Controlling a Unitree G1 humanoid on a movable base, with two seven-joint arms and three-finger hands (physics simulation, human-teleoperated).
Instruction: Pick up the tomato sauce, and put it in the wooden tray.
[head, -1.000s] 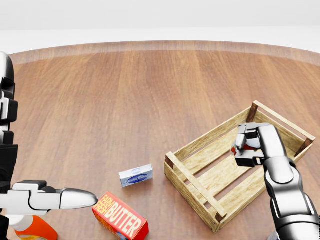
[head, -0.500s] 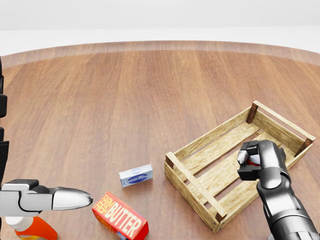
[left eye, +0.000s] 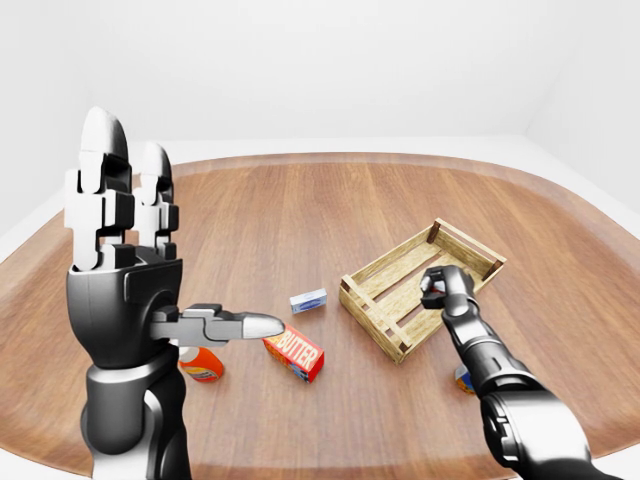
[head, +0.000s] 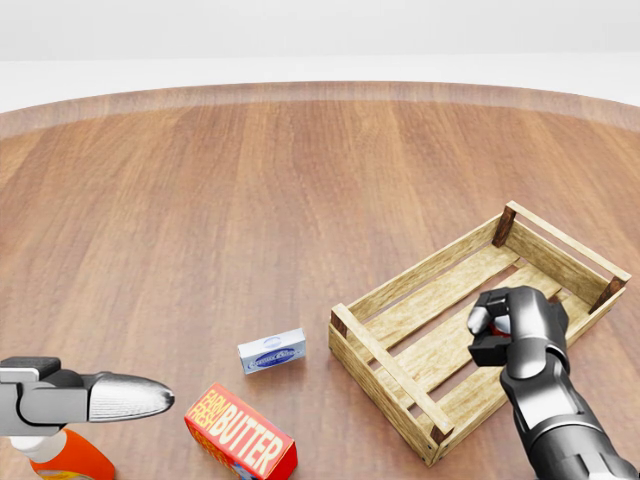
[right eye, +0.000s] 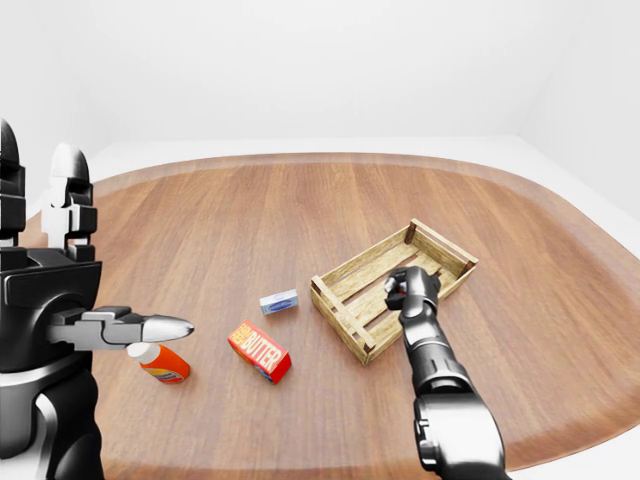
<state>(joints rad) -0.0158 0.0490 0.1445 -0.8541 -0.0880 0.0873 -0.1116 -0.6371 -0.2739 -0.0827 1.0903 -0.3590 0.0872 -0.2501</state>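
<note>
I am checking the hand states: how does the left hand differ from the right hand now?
The left hand is raised upright with fingers extended, holding nothing; the right hand is curled shut on the tomato sauce. The left hand is far from the wooden tray, above the orange bottle; the right hand is low inside the tray. Both are dark and silver.

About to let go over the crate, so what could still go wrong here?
The right hand is shut on the tomato sauce, mostly hidden, so its tilt is unclear; it could topple on release. It sits near the wooden tray's right-hand wall in the head view; withdrawing might clip that rail.
</note>
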